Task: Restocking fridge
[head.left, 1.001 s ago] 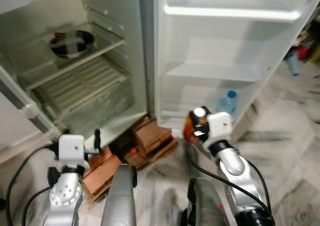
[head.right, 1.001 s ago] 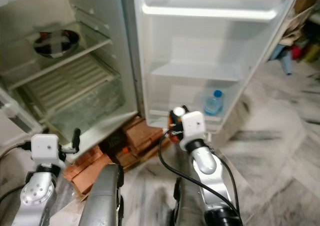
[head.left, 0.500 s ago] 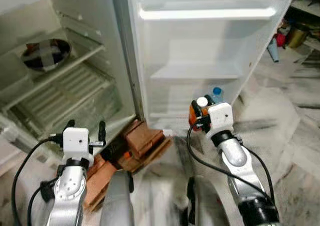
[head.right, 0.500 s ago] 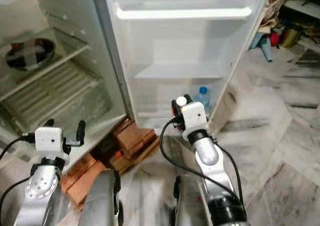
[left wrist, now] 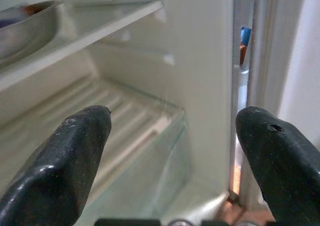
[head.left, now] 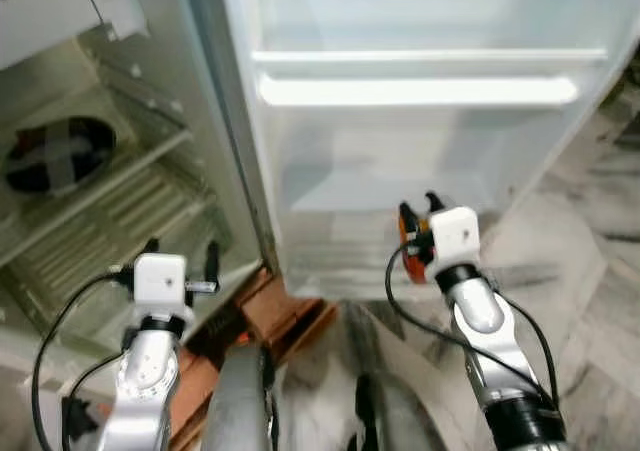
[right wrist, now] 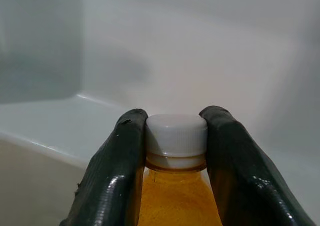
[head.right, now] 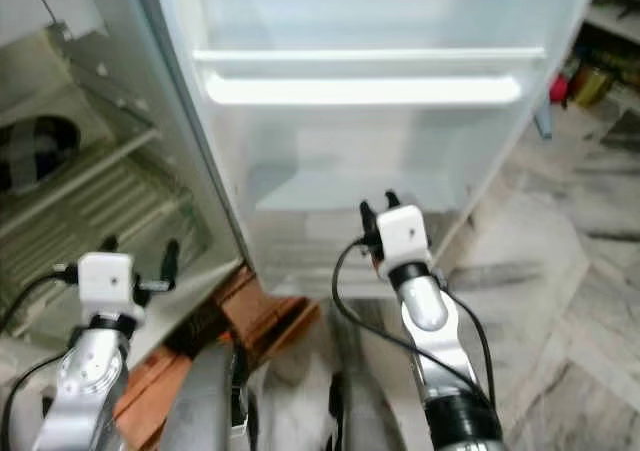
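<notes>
An orange drink bottle (right wrist: 176, 198) with a white cap (right wrist: 176, 135) hangs from my right gripper (head.left: 418, 208), whose fingers are shut on the cap. The gripper holds it in front of the open fridge door (head.left: 420, 91), level with the door's middle shelf (head.left: 380, 196). From the head views just a strip of orange bottle (head.left: 408, 243) shows beside the wrist. My left gripper (head.left: 181, 246) is open and holds nothing; it hovers low before the fridge's main compartment, facing the glass shelf and the crisper drawer (left wrist: 135, 131).
A dark metal bowl (head.left: 55, 156) sits on the glass shelf inside the fridge. Reddish bricks (head.left: 285, 316) are stacked under the fridge's front corner. The floor (head.left: 590, 261) is marbled stone, and clutter (head.right: 575, 81) lies at the far right.
The view has swung right and closer to the door. My right gripper has lifted the orange bottle from beside the bottom door shelf to the middle shelf's height.
</notes>
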